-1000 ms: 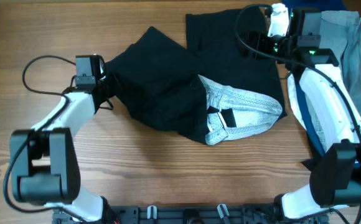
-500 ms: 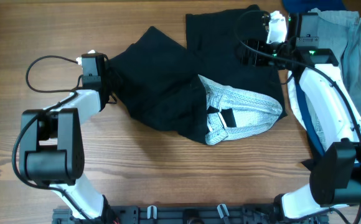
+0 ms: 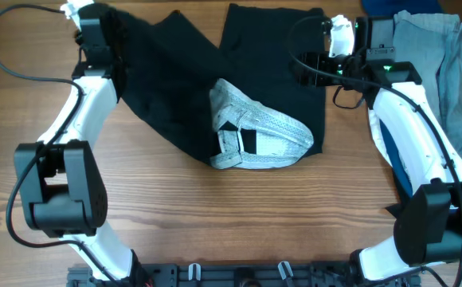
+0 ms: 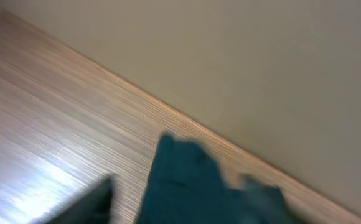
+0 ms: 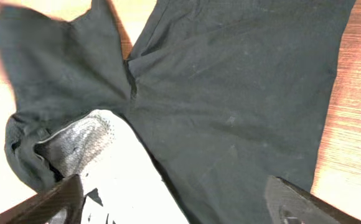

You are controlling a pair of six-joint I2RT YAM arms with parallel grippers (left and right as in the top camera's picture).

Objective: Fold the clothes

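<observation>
The black shorts (image 3: 175, 96) lie spread across the far middle of the table, with a grey-white pocket lining (image 3: 263, 137) turned out on top. My left gripper (image 3: 110, 32) is at the far left, open at a corner of the shorts. The left wrist view is blurred and shows dark fabric (image 4: 193, 186) beside one finger (image 4: 87, 205). My right gripper (image 3: 304, 68) is open and hovers over the right part of the shorts. In the right wrist view its jaws (image 5: 174, 202) are wide apart above the shorts (image 5: 243, 93) and the lining (image 5: 106, 162).
A pile of other clothes lies at the right edge: a grey garment (image 3: 446, 56), with white and blue pieces (image 3: 384, 139) under my right arm. A cable (image 3: 24, 32) loops from the left arm. Bare wooden tabletop (image 3: 215, 215) lies nearer the front.
My left arm has swung to the far left corner, dragging the black shorts and lining left and stretching them out. My right gripper has shifted slightly left over the shorts.
</observation>
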